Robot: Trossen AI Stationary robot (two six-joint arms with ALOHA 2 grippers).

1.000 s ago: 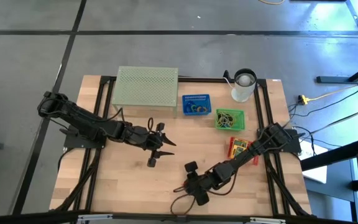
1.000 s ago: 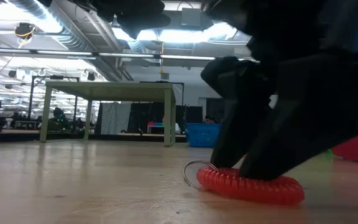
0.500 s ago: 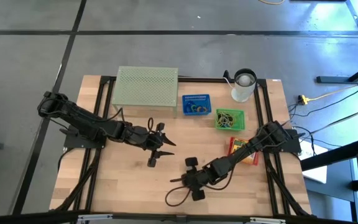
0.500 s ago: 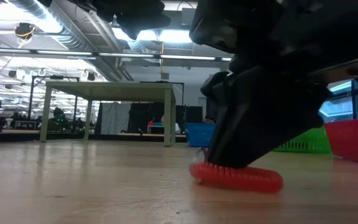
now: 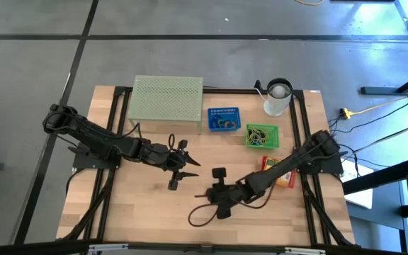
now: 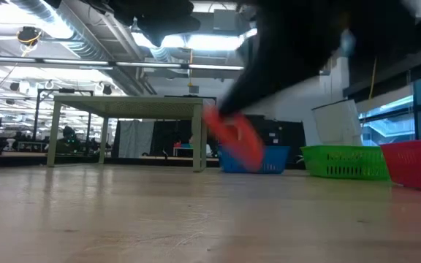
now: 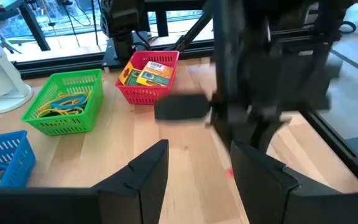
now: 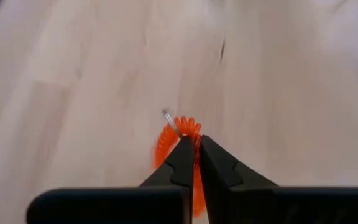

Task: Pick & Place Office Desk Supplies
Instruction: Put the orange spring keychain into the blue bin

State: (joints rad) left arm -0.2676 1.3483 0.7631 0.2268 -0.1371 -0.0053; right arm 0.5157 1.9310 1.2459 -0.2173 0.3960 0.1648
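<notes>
Two dark arms reach over the wooden table (image 5: 140, 219) in the high view; the right gripper (image 5: 219, 200) sits low over the boards near the table's middle, and its load cannot be made out from above; beyond it, toward the far edge, stand a red basket (image 5: 272, 168), a green basket (image 5: 261, 136), a blue basket (image 5: 224, 119), a white cup (image 5: 278, 98) and a pale green mesh stand (image 5: 167, 100); the left gripper (image 5: 183, 167) waits just beside the right one, on its left, fingers apart and holding nothing; in the low view a red-orange coiled loop (image 6: 232, 136) hangs clear of the tabletop under a blurred dark arm, with the blue, green and red baskets standing behind it; in the left wrist view the left gripper's two dark fingers (image 7: 146, 171) stand apart with bare wood between them, the right arm crosses close ahead as a blur, and the red basket further off holds small yellow-green card boxes (image 7: 148, 70) while the green basket holds yellow and other coloured loops; in the right wrist view the right gripper's fingertips (image 8: 183, 155) are pressed together on the coiled loop, which dangles between them above the wood with a small metal ring (image 8: 170, 121) at its far end.
</notes>
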